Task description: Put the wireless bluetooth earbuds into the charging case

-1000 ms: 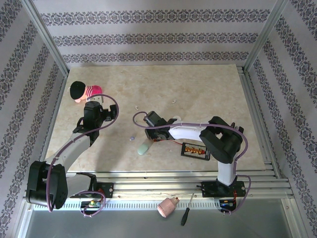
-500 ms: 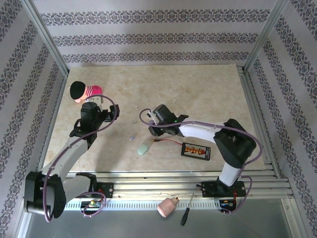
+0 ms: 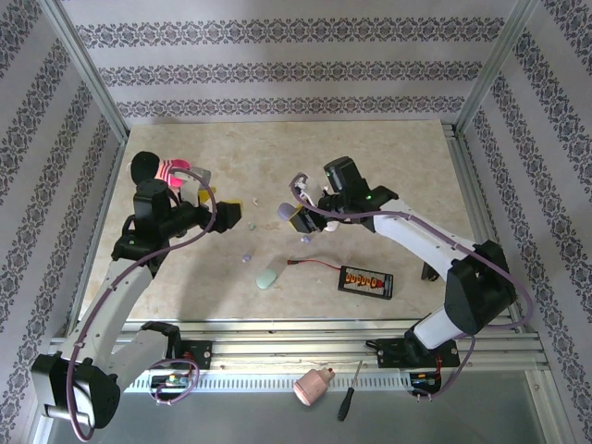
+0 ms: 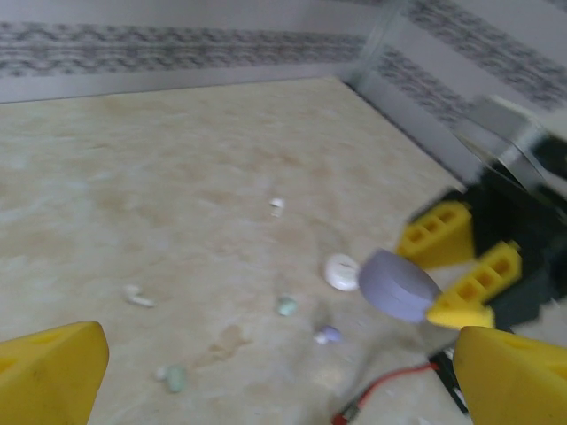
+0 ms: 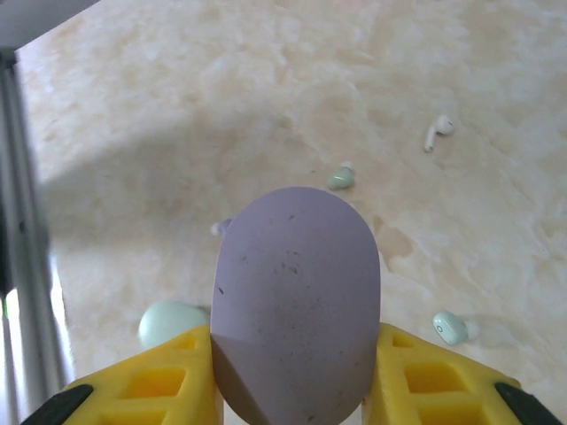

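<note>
The right jaws pinch a lavender charging case [image 5: 297, 301] by its long sides. Its rounded end sticks out past the yellow fingertips [image 5: 159, 381], and it is raised off the desk [image 3: 388, 166]. Ahead of these jaws, loose on the desk, lie a pale green earbud [image 5: 340, 178] just beyond the case's end, a white earbud [image 5: 437, 131] farther out, and a second pale green earbud [image 5: 450, 327] off to one side of the tips. A pale green charging case [image 5: 168, 323] lies on the other side, below one finger.

The left jaws are spread wide with nothing between them, their yellow fingers [image 4: 49, 372] at the two lower corners of the left wrist view. They face the right jaws across the scattered buds. A lavender earbud [image 4: 328, 335] lies ahead of them, near a rounded white case [image 4: 341, 272] that sits below the held lavender case. A black battery pack [image 3: 367, 280] with a red wire lies near the right jaws, on the side toward the arm bases.
</note>
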